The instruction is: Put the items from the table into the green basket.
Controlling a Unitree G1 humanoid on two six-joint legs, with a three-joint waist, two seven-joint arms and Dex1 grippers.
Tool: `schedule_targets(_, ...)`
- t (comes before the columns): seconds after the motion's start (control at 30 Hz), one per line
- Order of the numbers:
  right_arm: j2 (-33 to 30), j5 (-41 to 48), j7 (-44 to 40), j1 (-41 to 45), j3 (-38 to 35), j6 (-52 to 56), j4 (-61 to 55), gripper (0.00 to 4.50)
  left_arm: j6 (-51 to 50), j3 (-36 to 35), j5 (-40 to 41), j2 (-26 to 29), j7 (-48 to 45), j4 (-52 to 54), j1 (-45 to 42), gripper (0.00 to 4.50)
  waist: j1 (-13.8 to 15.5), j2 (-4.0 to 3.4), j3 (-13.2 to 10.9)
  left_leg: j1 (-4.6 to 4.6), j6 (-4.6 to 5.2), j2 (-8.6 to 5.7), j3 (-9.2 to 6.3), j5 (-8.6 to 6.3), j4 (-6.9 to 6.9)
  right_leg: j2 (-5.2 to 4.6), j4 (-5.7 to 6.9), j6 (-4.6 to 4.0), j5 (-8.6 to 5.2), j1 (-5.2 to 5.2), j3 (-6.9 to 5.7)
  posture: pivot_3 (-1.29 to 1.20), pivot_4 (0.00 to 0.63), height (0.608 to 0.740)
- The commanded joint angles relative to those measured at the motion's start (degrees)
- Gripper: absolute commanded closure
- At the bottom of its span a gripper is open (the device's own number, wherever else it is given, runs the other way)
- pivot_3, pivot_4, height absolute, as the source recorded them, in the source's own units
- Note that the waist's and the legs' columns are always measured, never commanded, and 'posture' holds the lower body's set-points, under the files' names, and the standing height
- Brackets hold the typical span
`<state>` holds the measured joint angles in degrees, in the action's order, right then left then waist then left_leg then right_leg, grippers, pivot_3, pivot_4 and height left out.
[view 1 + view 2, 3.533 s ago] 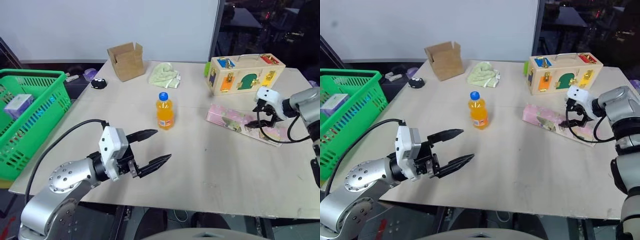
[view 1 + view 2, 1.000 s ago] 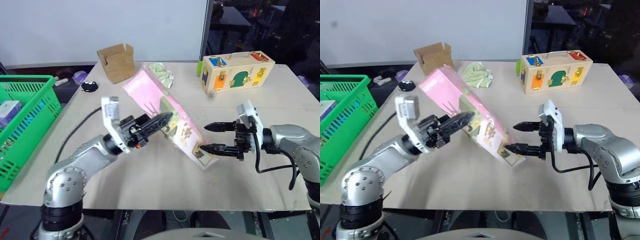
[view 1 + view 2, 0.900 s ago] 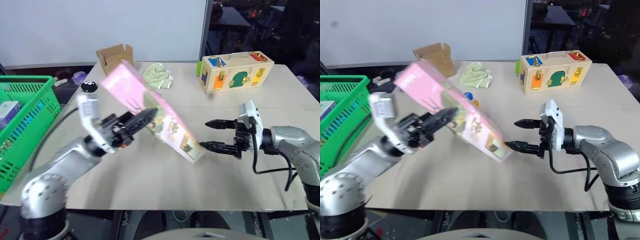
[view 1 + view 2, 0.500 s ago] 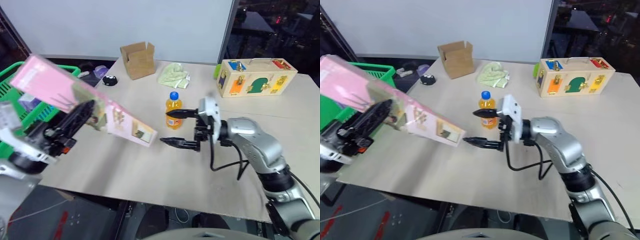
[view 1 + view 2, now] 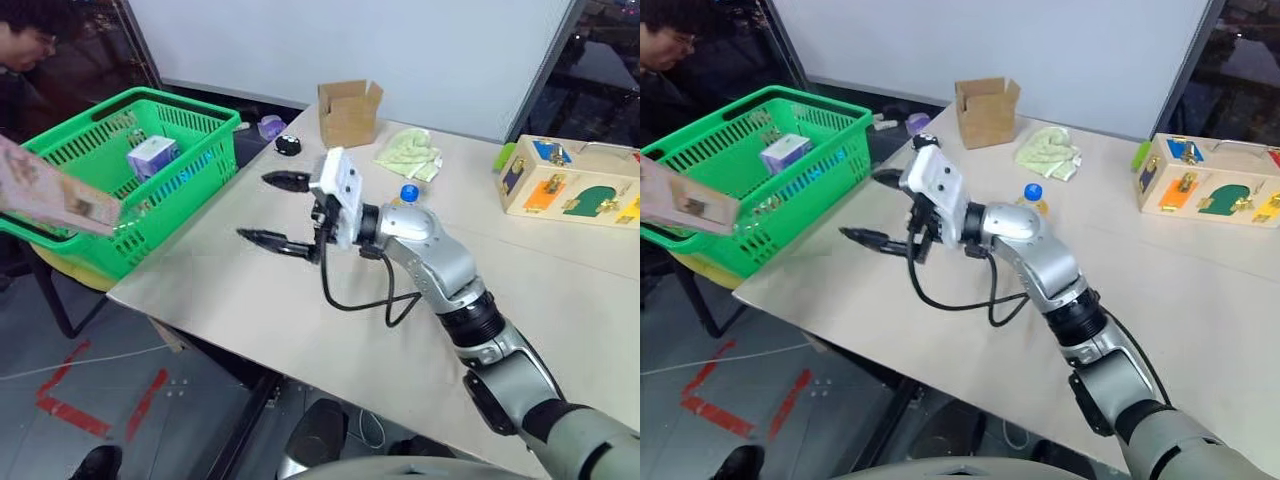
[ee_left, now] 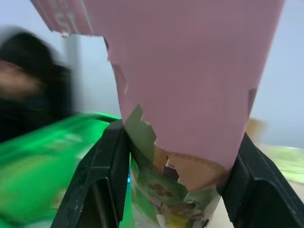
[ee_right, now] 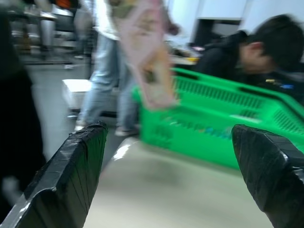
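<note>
Carton [image 6: 190,95] clamped between the left gripper's [image 6: 173,190] fingers, its end [image 5: 45,190] hanging at the far left, just near of the green basket [image 5: 205,130]; right gripper [image 5: 272,208] reaches left over the table [image 5: 300,310] with fingers spread, empty; orange bottle [image 5: 406,195] stands behind its arm, blue cap showing

You have bare table [image 5: 300,300] between the right gripper [image 5: 272,208] and the green basket [image 5: 190,190]. The pink carton [image 5: 55,195] overhangs the basket's near rim. A small box [image 5: 152,155] occupies the basket floor; a person [image 5: 30,35] stands beyond.
</note>
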<state>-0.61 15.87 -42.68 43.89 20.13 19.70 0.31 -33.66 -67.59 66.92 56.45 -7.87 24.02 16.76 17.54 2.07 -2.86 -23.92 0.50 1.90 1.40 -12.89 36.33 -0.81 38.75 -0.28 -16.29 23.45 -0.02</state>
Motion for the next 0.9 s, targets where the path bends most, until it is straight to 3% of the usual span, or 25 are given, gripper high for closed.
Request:
schedule_targets(0.03, 2.4, -1.3, 5.6, 1.9, -1.7, 2.3, -1.9, 0.06, 5.0, 2.2, -10.8, 7.9, -7.3, -13.2, -4.6, 2.06, 1.0, 0.26, 0.1, 0.00, 0.00, 0.01, 0.11, 0.00, 0.00, -0.23, 0.00, 0.01, 0.01, 0.01, -0.18, 0.44, 0.000, 0.740)
schedule_targets(0.2, 4.3, -2.1, 11.3, 3.6, -2.5, 9.6, -5.0, 0.06, 13.2, 13.8, -21.9, 17.6, -16.6, -35.4, -17.1, 2.06, 0.9, 0.32, 0.2, -0.40, -0.14, 0.40, 0.56, 0.02, -0.02, -0.23, -0.10, -0.02, 0.02, 0.25, -1.11, 0.37, 0.000, 0.740)
schedule_targets(0.33, 3.3, -0.6, 12.8, 4.6, -3.5, 16.9, -8.8, 0.06, 18.3, 26.9, -27.2, 22.2, -23.3, -50.5, -34.2, 2.06, 0.1, 0.48, 0.3, -0.79, -0.22, 0.58, 0.78, 0.06, 0.01, -0.34, -0.19, 0.13, 0.12, 0.39, -1.52, 0.31, 0.000, 0.740)
schedule_targets(0.43, 1.8, 0.5, 12.8, 4.7, -4.0, 20.9, -11.6, 0.06, 21.5, 36.5, -31.8, 22.1, -28.7, -62.5, -50.3, 2.06, -1.0, 0.60, 0.4, -0.90, -0.21, 0.58, 1.09, 0.07, 0.10, -0.16, -0.19, 0.15, 0.13, 0.33, -1.83, 0.29, 0.000, 0.740)
schedule_targets(0.57, 0.8, 1.2, 13.1, 4.3, -4.6, 22.7, -13.0, 0.06, 25.4, 44.0, -39.2, 19.9, -32.1, -75.1, -65.2, 2.06, -3.6, 0.74, 0.5, -0.93, 0.00, 0.61, 1.34, 0.19, 0.27, -0.14, -0.10, 0.18, 0.15, 0.21, -1.89, 0.24, 0.000, 0.740)
schedule_targets(0.73, -0.4, 2.1, 12.0, 3.9, -4.5, 22.0, -14.3, 0.06, 30.8, 47.4, -46.8, 17.3, -30.3, -88.0, -69.6, 2.06, -7.4, 0.88, 0.5, -0.85, 0.12, 0.69, 1.31, 0.27, 0.44, -0.08, 0.23, 0.18, 0.15, 0.20, -1.84, 0.21, 0.000, 0.740)
schedule_targets(0.77, -0.6, 2.4, 11.7, 3.8, -4.5, 21.8, -14.6, 0.00, 31.8, 47.4, -47.8, 17.0, -29.0, -89.8, -68.9, 1.63, -8.2, 0.89, 0.6, -0.84, 0.13, 0.70, 1.31, 0.27, 0.45, -0.08, 0.28, 0.18, 0.15, 0.21, -1.84, 0.21, 0.000, 0.740)
schedule_targets(0.83, -1.0, 3.0, 10.9, 3.7, -4.6, 20.8, -15.6, 0.00, 32.8, 45.7, -48.0, 16.8, -26.1, -92.4, -67.9, 1.24, -9.9, 0.94, 0.6, -0.86, 0.13, 0.81, 1.28, 0.28, 0.54, -0.09, 0.31, 0.16, 0.16, 0.21, -1.82, 0.20, 0.000, 0.740)
schedule_targets(0.9, -1.1, 4.1, 10.8, 3.5, -5.2, 21.3, -16.4, 0.00, 33.2, 43.9, -47.1, 16.9, -26.6, -92.6, -67.2, 0.44, -11.5, 1.10, 0.6, -0.88, 0.13, 0.90, 1.27, 0.28, 0.55, -0.20, 0.31, 0.15, 0.17, 0.21, -1.77, 0.20, 0.000, 0.740)
